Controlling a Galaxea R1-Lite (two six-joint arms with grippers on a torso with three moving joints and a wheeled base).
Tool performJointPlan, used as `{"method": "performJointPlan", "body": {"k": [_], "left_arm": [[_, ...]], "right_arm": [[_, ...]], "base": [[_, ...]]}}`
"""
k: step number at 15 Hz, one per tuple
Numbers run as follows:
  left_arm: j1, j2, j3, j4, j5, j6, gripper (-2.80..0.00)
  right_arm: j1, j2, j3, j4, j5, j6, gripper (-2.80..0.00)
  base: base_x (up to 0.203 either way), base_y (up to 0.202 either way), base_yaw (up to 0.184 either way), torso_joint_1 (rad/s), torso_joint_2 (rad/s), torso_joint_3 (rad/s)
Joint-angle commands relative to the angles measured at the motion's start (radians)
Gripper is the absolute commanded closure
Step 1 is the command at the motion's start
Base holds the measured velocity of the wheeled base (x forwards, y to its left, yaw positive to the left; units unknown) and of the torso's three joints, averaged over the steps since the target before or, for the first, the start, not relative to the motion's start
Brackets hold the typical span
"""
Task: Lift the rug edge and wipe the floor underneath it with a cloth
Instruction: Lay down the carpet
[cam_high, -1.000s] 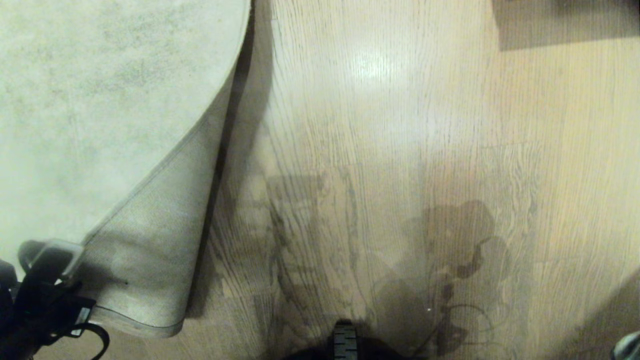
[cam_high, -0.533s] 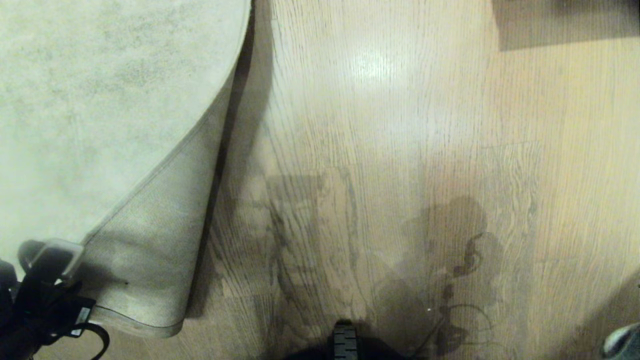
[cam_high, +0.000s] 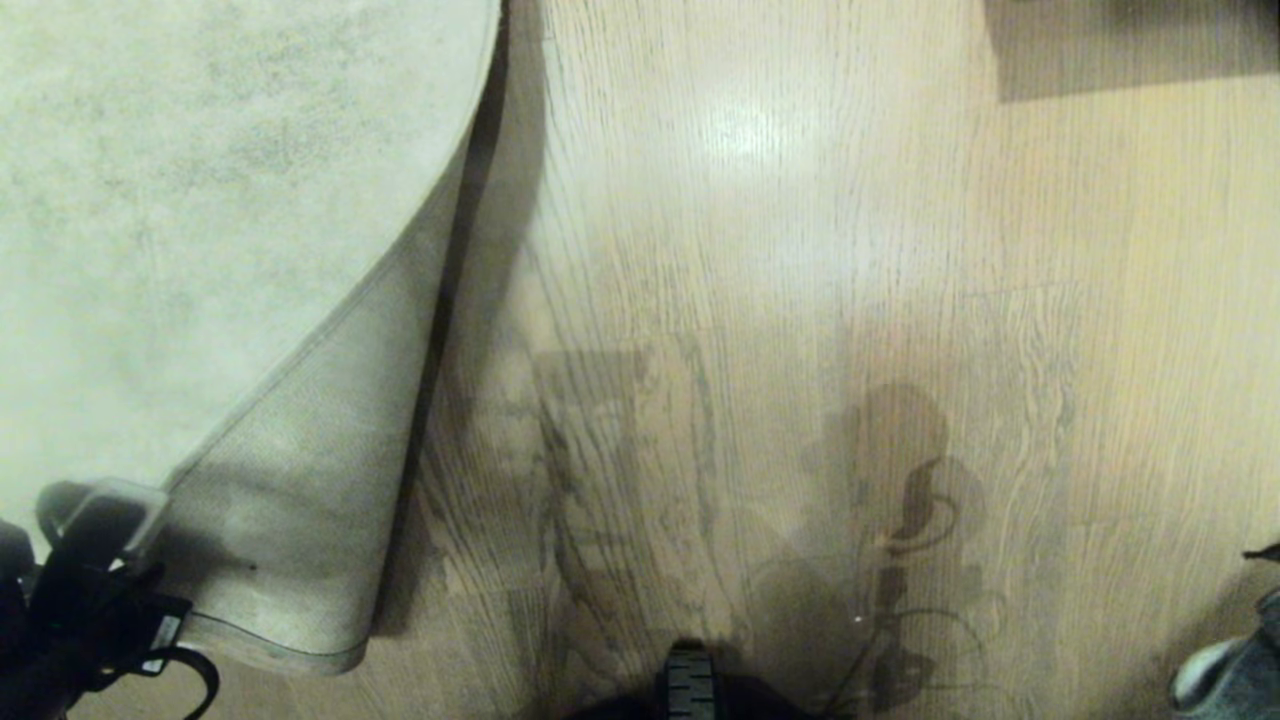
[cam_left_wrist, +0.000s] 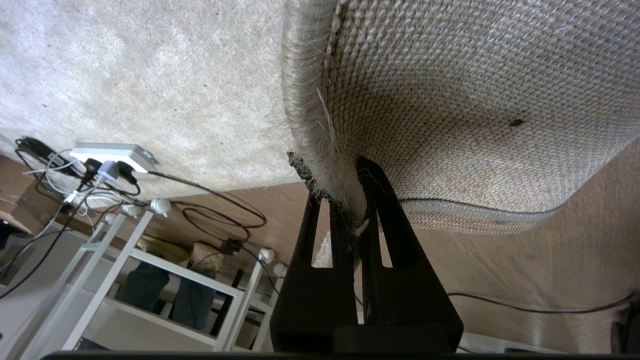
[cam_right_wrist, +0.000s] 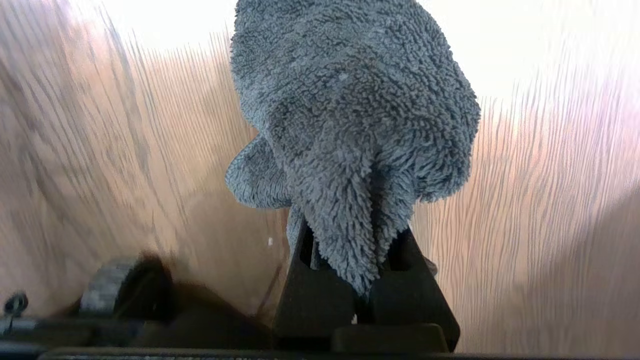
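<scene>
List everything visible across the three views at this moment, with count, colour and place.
rug edge: one, pale grey-beige pile with tan woven backing, lifted and folded back at the head view's left.
floor: one, light brown wood planks, bared right of the fold.
cloth: one, dark grey-green, fuzzy, bunched above the floor.
power strip: one, white, with cables, at the rug's far side.
rack: one, white frame, beyond the rug.
left gripper: one, black, shut on the rug edge, holding it up.
right gripper: one, black, shut on the cloth, at the head view's lower right corner.
</scene>
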Motion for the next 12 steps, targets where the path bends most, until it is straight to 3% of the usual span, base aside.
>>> {"method": "performJointPlan", "body": {"k": [1, 5, 12], "left_arm": [[0.0, 0.001, 0.0, -0.007, 0.001, 0.003, 0.0], [0.0, 0.001, 0.0, -0.009, 0.001, 0.002, 0.0], [-0.001, 0.001, 0.0, -0.01, 0.001, 0.001, 0.0]], "right_arm": [[0.002, 0.004, 0.0, 0.004, 0.0, 0.012, 0.0], [0.0, 0.004, 0.0, 0.01, 0.0, 0.06, 0.0], [0.0, 0.004, 0.0, 0.055, -0.014, -0.116, 0.0]], "base": [[0.0, 0.0, 0.0, 0.0, 0.0, 0.0], [0.0, 0.0, 0.0, 0.0, 0.0, 0.0], [0.0, 0.0, 0.0, 0.0, 0.0, 0.0]]}}
